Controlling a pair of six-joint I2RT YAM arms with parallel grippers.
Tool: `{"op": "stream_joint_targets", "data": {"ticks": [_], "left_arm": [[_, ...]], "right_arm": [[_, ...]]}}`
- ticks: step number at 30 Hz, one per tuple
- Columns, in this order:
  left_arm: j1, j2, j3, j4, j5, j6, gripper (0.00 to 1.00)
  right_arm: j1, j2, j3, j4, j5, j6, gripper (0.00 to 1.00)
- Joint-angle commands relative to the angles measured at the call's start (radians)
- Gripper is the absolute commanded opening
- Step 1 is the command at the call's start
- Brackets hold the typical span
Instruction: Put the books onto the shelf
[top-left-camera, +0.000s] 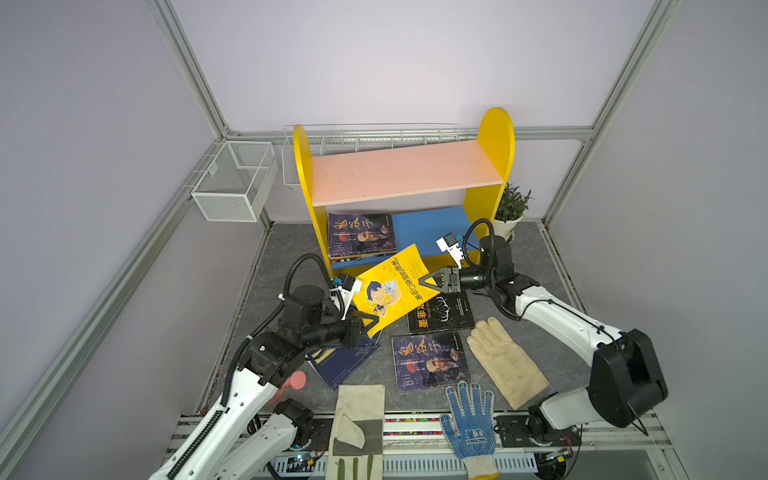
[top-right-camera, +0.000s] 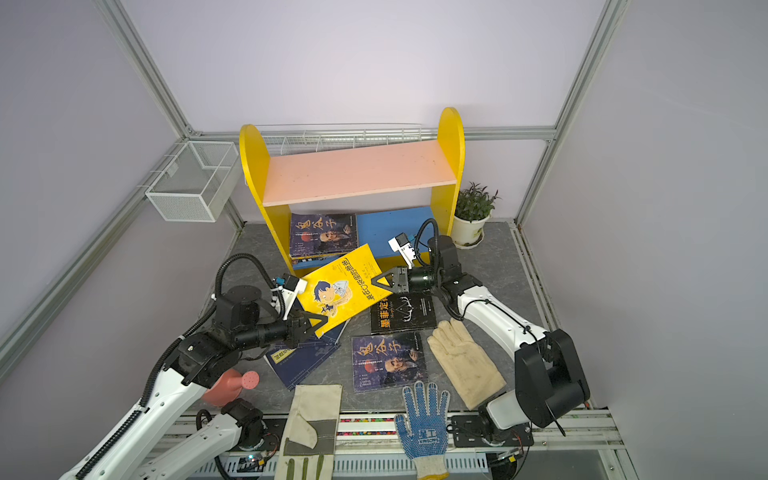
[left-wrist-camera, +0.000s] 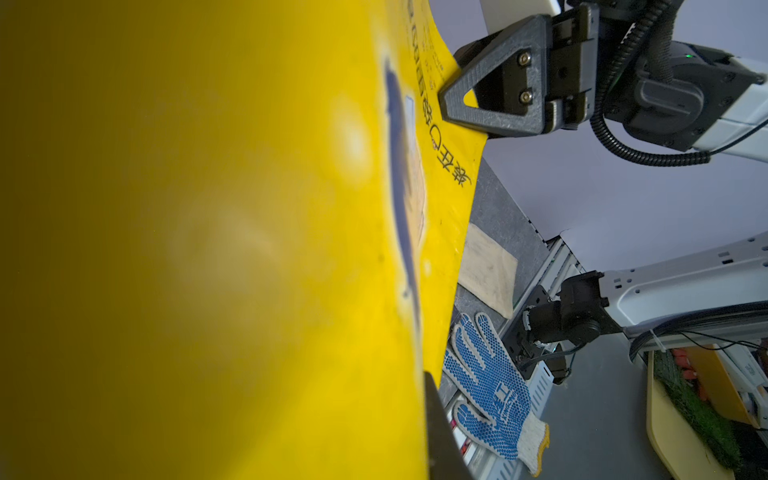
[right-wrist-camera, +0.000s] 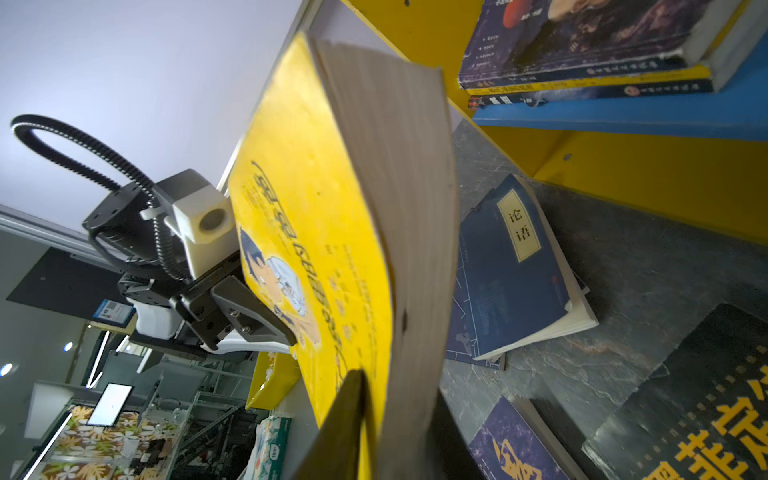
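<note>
Two sets of jaws on one book: the yellow book (top-left-camera: 390, 291), with a glossy cartoon cover and off-white page block, is in the air, tilted, just in front of the shelf (top-left-camera: 494, 137). The left jaws pinch its near lower corner. The right jaws are closing on the opposite edge, and the cover bows slightly between them.

Shelf:
- two yellow round-topped side panels
- one pink upper board (top-left-camera: 403, 174)
- one blue lower board (top-left-camera: 432, 228)
- all flat painted panels

Books, counted:
- one flat stack (top-left-camera: 360, 235) on the left part of the blue board; purple-blue cover on top, at least three spines in the right wrist view
- one black book (top-left-camera: 444, 316) on the desk (top-left-camera: 282, 249), gold characters, partly under the yellow book
- one purple-blue book (top-left-camera: 430, 361) lying flat, nearer the front
- at least two thin navy books (top-left-camera: 345, 361) overlapping under the left arm, the top one with a cream title label

Other items:
- three gloves: one cream cloth glove (top-left-camera: 505, 361), one white knit glove with blue dots (top-left-camera: 469, 424), one canvas glove with grey patches (top-left-camera: 359, 419); the last two lie across the front rail
- two white wire mesh baskets: one box-shaped (top-left-camera: 232, 183), one long and shallow (top-left-camera: 365, 137) behind the shelf
- one potted plant (top-left-camera: 513, 203) in a white pot beside the right panel
- one pink watering can (top-left-camera: 293, 382) by the left arm

The desk top is grey with a marbled pattern.
</note>
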Motion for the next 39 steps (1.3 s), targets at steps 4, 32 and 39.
{"op": "stream_joint_targets", "data": {"ticks": [4, 32, 39], "left_arm": [[0.004, 0.026, 0.045, 0.119, -0.197, -0.024, 0.32], [0.052, -0.195, -0.405, -0.138, -1.024, -1.005, 0.99], [0.052, -0.156, -0.410, -0.106, -1.021, -0.997, 0.99]], "right_arm": [[0.020, -0.075, -0.031, 0.078, 0.039, 0.014, 0.07], [0.111, 0.268, 0.283, 0.405, 0.602, 0.308, 0.06], [0.114, 0.384, 0.392, 0.411, 0.594, 0.337, 0.06]]}}
